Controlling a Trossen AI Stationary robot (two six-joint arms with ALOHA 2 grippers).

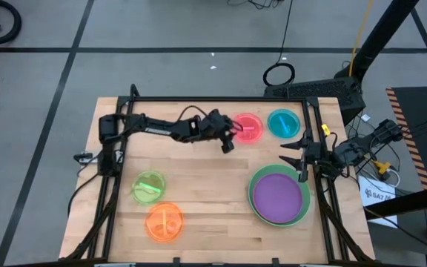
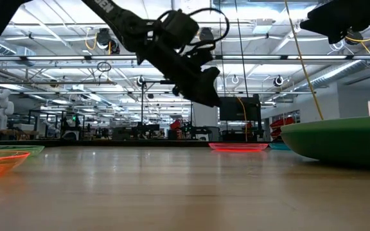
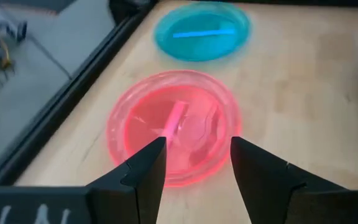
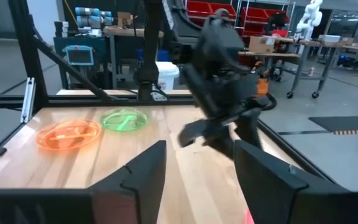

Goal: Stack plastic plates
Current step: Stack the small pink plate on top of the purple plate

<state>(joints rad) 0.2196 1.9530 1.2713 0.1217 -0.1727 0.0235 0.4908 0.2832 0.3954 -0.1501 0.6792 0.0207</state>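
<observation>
My left gripper (image 1: 232, 136) hovers open above the table beside the translucent pink plate (image 1: 247, 127), its fingers (image 3: 148, 168) standing over the plate's near rim (image 3: 173, 127) without touching. A blue plate (image 1: 283, 123) lies flat next to the pink one (image 3: 201, 30). The purple plate (image 1: 278, 195) sits inside a larger green plate (image 1: 299, 211) at the right. Lime (image 1: 149, 185) and orange (image 1: 164, 221) plates lie flat at the left, also seen as lime (image 4: 124, 118) and orange (image 4: 69, 134). My right gripper (image 1: 299, 152) waits open at the right edge.
A black frame rail (image 1: 213, 99) runs along the table's far edge, close behind the pink and blue plates. Bare wood (image 1: 206, 185) stretches across the middle of the table. The right arm's body and cables (image 1: 354, 148) sit off the right edge.
</observation>
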